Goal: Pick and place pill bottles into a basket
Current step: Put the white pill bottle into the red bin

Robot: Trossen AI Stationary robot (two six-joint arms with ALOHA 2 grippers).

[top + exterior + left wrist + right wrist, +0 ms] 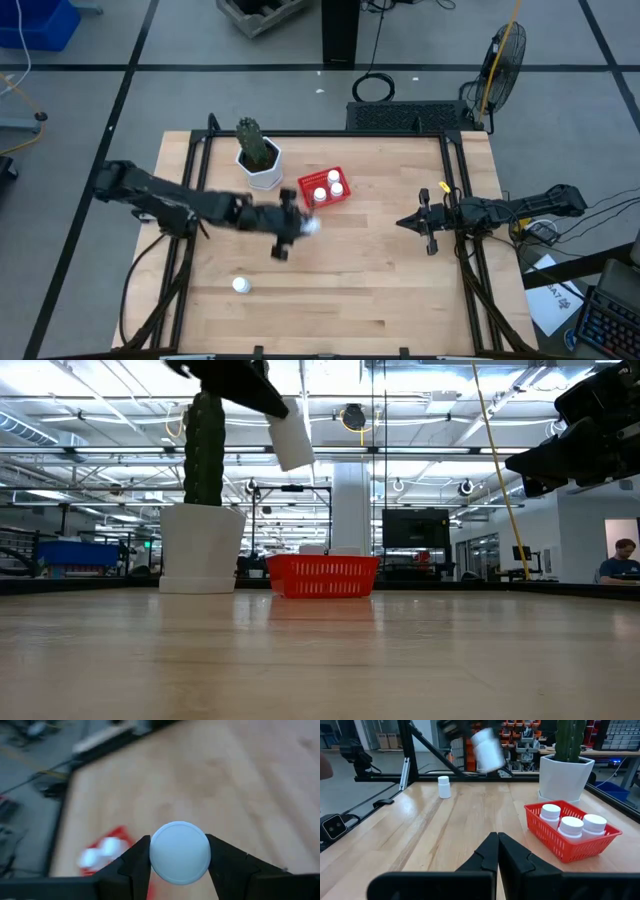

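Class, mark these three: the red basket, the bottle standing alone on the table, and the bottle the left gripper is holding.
red basket (555, 840): right wrist view, front mesh wall.
lone bottle (444, 787): right wrist view, its body.
held bottle (180, 852): left wrist view, its round end.

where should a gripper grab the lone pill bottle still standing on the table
Probably from straight above, closing on the round sides just under the cap. The bottle stands upright on bare wood with nothing beside it, so its cylindrical body suits two fingers.
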